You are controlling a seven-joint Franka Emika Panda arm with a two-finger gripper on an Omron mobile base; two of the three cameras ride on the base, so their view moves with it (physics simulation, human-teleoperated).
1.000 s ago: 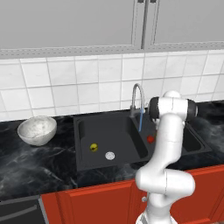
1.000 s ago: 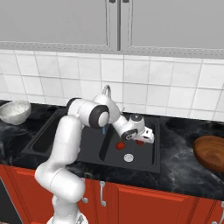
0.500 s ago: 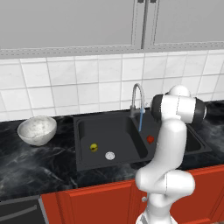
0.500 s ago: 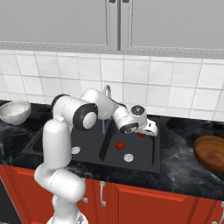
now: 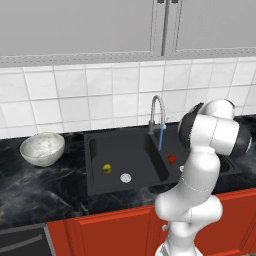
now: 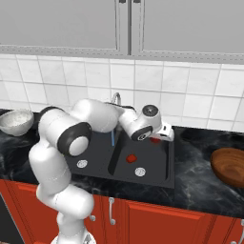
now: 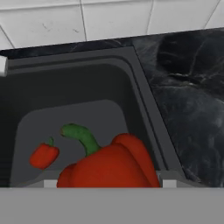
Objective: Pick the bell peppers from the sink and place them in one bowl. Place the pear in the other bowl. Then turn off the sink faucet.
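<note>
— So, going left to right with the sink (image 6: 167, 177) as the marker: what lies where?

— A white bowl (image 5: 42, 148) stands on the counter well left of the sink. The pear (image 5: 107, 168) lies on the floor of the left basin, beside its drain disc (image 5: 125, 177). The faucet (image 5: 156, 112) rises behind the sink's divider, with water running from the spout. One pepper (image 6: 131, 158) lies loose on the floor of the right basin.

— And the hand?

— The gripper (image 6: 166, 135) hangs over the right basin, near the sink's far right rim. Its jaws look closed on the other pepper (image 7: 109, 168), which fills the space between the fingertips in the hand view, stem up and leaning left. The loose pepper looks small, down on the basin floor to its left.

— Which way does that load have to go?

— I judge rightward. A brown bowl (image 6: 231, 164) sits on the counter right of the sink, much nearer the hand than the white one. The white bowl is on the pear's side, so the brown one suits the peppers.

— Anything in the way?

— The sink's right rim, so the hand needs height before crossing.
</note>
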